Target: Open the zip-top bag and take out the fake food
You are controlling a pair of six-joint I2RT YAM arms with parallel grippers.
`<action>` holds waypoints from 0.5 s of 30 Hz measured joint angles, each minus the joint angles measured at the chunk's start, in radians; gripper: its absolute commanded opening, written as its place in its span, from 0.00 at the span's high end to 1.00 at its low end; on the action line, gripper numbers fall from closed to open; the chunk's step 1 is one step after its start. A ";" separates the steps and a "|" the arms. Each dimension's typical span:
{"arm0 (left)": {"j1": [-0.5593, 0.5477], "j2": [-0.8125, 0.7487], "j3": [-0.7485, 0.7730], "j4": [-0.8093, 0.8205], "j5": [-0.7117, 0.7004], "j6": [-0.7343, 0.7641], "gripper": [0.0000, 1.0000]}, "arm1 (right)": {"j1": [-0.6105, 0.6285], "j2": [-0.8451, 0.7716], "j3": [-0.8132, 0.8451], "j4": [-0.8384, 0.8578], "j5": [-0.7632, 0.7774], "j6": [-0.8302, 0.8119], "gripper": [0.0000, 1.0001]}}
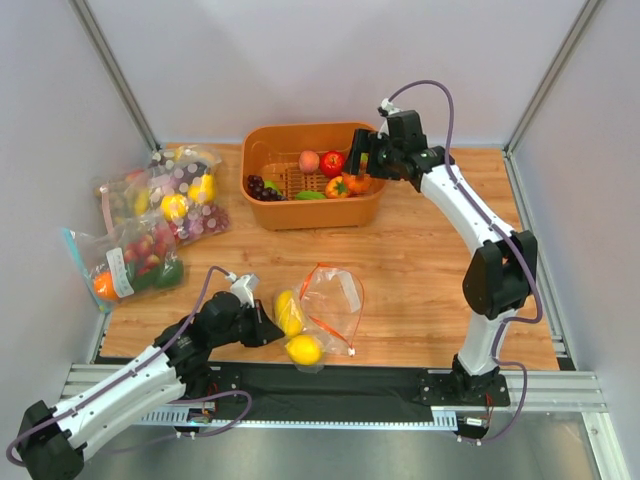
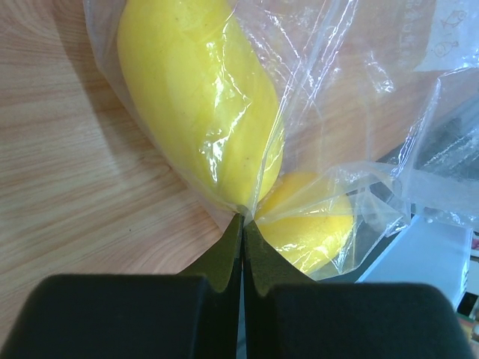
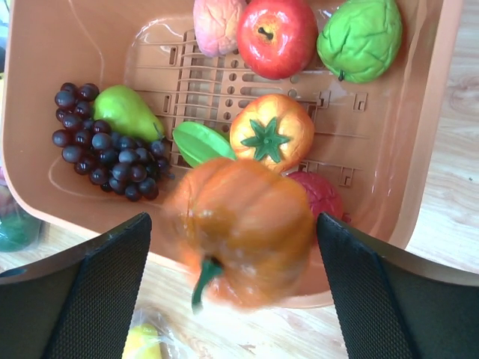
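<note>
- The left pincer, low over the near edge of the wooden table, has its fingers pressed together on a fold of the zip-top bag.
- The bag lies crumpled near the middle of the table's near edge. Its orange-red zip strip runs along the right side.
- In the left wrist view, two yellow lemons sit under the clear film: a long one on the left and a smaller one just right of the pinched plastic.
- At the far side, the right pincer hangs over the orange basket with its fingers spread wide. A blurred orange pepper is between them, clear of the left finger.
- In the basket are a red apple, a green fruit, a peach, purple grapes and a second pepper.
- Other filled bags lie at the table's far left.
</note>
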 measured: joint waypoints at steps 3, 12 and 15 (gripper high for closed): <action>0.000 -0.011 0.000 -0.006 0.000 0.000 1.00 | 0.000 0.000 0.012 -0.007 0.002 -0.008 0.05; 0.000 -0.023 0.000 -0.020 -0.001 0.000 1.00 | 0.002 -0.010 0.029 -0.005 0.005 -0.019 0.05; 0.000 -0.031 0.000 -0.023 -0.001 0.000 1.00 | 0.009 -0.064 -0.051 0.002 0.018 -0.021 0.05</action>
